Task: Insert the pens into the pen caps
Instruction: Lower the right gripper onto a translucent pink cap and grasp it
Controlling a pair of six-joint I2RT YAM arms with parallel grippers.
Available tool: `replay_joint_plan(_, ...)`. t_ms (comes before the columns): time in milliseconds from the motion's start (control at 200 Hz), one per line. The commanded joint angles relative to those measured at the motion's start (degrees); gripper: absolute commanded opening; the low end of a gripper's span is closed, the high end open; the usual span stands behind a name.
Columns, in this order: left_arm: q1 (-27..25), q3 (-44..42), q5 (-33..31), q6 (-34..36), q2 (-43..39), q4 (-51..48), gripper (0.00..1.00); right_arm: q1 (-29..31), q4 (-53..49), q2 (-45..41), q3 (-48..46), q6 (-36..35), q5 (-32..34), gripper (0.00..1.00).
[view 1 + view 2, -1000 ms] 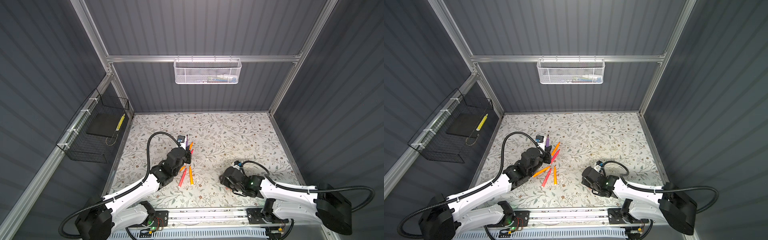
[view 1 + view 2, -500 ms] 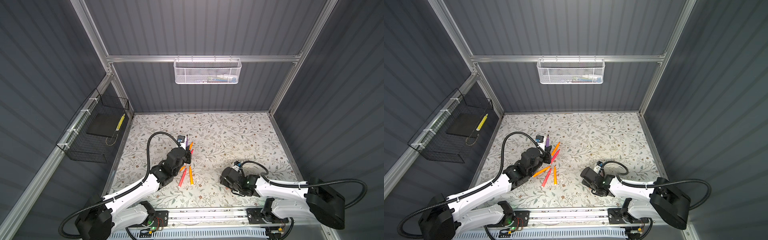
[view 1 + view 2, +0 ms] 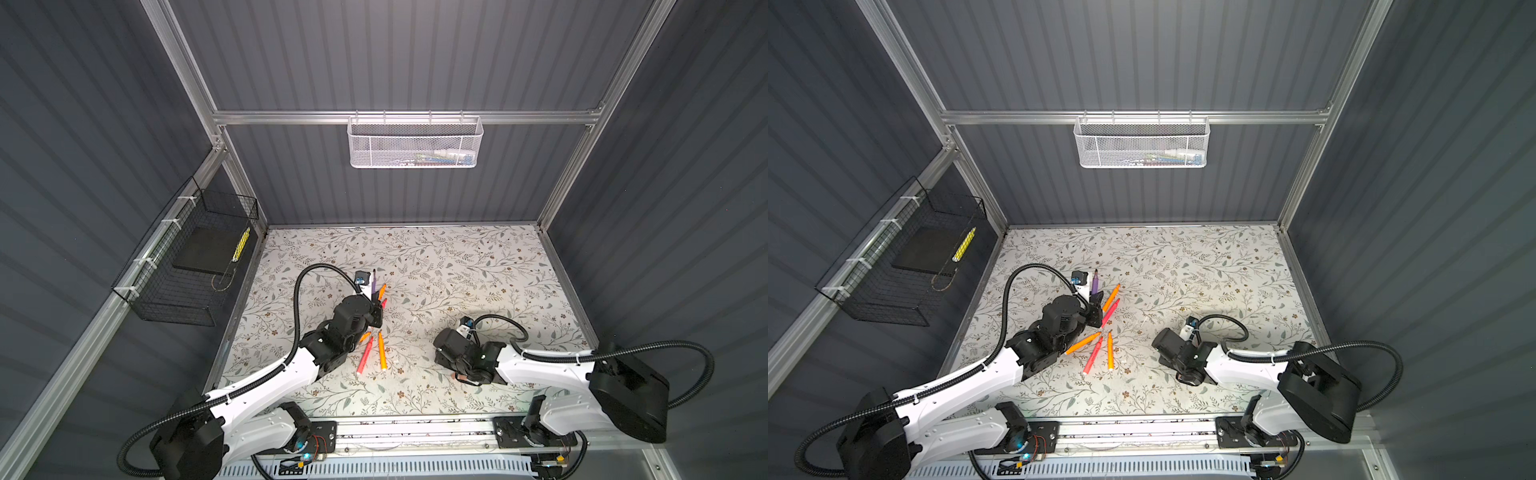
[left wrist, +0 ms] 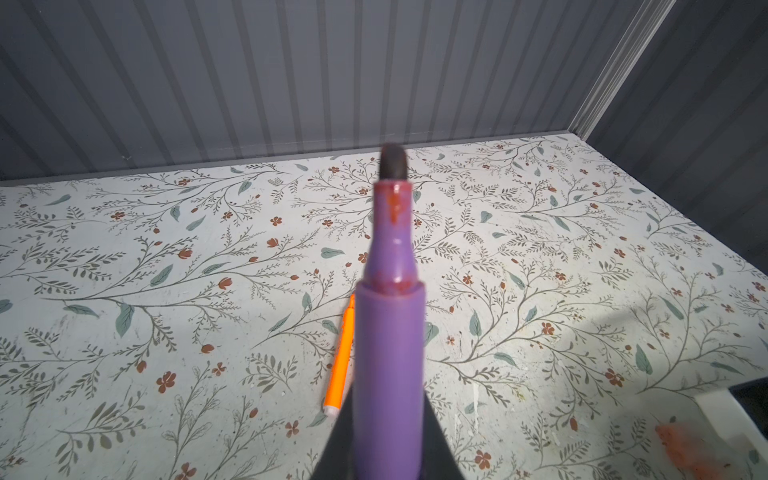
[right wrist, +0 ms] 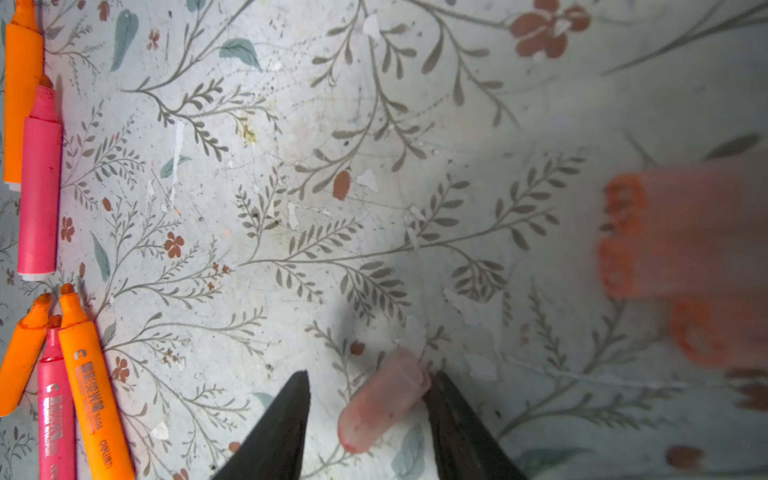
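My left gripper (image 3: 376,305) (image 3: 1096,305) is shut on the purple pen (image 4: 390,332) (image 3: 1095,284), which sticks out past the fingers with its dark tip bare. Five other pens lie on the floral table: an orange one (image 3: 381,351), a red one (image 3: 365,355), an orange one (image 3: 1082,343), and an orange (image 3: 1111,297) and red (image 3: 1110,312) pair beside the left gripper. My right gripper (image 5: 372,372) is open, pointing down at the table, with a pinkish pen cap (image 5: 382,401) lying between its fingers (image 5: 286,419). The cap's open end touches one finger; a gap separates it from the other.
More pen caps (image 5: 685,232) show blurred and close in the right wrist view. A white mesh basket (image 3: 415,143) hangs on the back wall and a black wire basket (image 3: 187,270) on the left wall. Grey ribbed walls close in the table (image 3: 478,270).
The right arm has shifted slightly to the left, low over the table. The left arm with the purple pen has not moved.
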Motion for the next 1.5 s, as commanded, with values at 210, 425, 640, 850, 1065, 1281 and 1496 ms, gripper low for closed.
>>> replay_joint_plan(210, 0.4, 0.6, -0.9, 0.6, -1.7, 0.7, 0.04, 0.3, -11.8, 6.0, 6.8, -3.4, 4.2, 0.43)
replay_joint_plan(425, 0.4, 0.4, -3.8, -1.2, -2.8, -0.2, 0.00, 1.2, -12.5, 7.9, 7.5, -3.3, 4.1, 0.38)
replay_joint_plan(640, 0.4, -0.2, -7.6, -2.7, -3.9, -0.6, 0.00, 2.4, -12.5, 8.1, 8.4, -3.1, 4.3, 0.36)
replay_joint_plan(850, 0.4, 0.1, -7.4, -2.9, -2.8, -0.6, 0.00, 3.5, -14.4, 8.1, 8.7, -2.4, 4.6, 0.40)
replay_joint_plan(1065, 0.4, 0.3, -7.6, -2.9, -2.6, -0.8, 0.00, 3.6, -14.4, 9.2, 8.5, -1.8, 5.4, 0.40)
replay_joint_plan(1281, 0.4, -0.4, -7.9, -3.1, -2.3, 0.3, 0.00, 3.6, -14.1, 10.6, 8.9, -1.8, 6.2, 0.28)
replay_joint_plan(1496, 0.4, -4.8, -3.5, -2.2, -6.6, 5.7, 0.00, 3.6, -13.1, 10.9, 8.3, -1.3, 6.1, 0.15)
